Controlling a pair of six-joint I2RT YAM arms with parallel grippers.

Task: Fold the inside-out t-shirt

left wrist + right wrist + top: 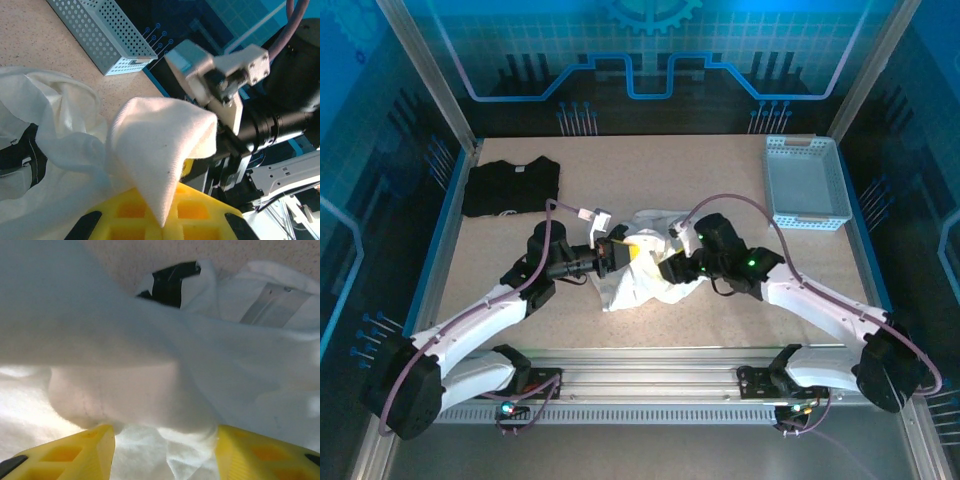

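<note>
Blue-lit enclosure walls surround a speckled beige worktop [700, 170], seen from above with two arms reaching inward from its near edge. At the centre of the worktop lies the inside-out t-shirt [635, 285], white, crumpled and unfolded, with both arms meeting over it. A pale perforated basket [810, 221] stands at the far right corner, well apart from the garment. A black folded t-shirt [510, 187] lies at the far left. The left end effector [625, 250] is closed on a peaked fold of the white fabric [160, 145], which drapes over its yellow finger [150, 220] in the left wrist view; the basket [100, 35] appears behind. The right end effector [672, 262] sits just beside the left one, over the middle of the garment. In the right wrist view the right end effector [165, 440] has its yellow fingers [80, 447] standing apart, unclamped, with a soft lump of cloth resting loosely between them. A small pale label [270, 302] lies among the folds beyond.
</note>
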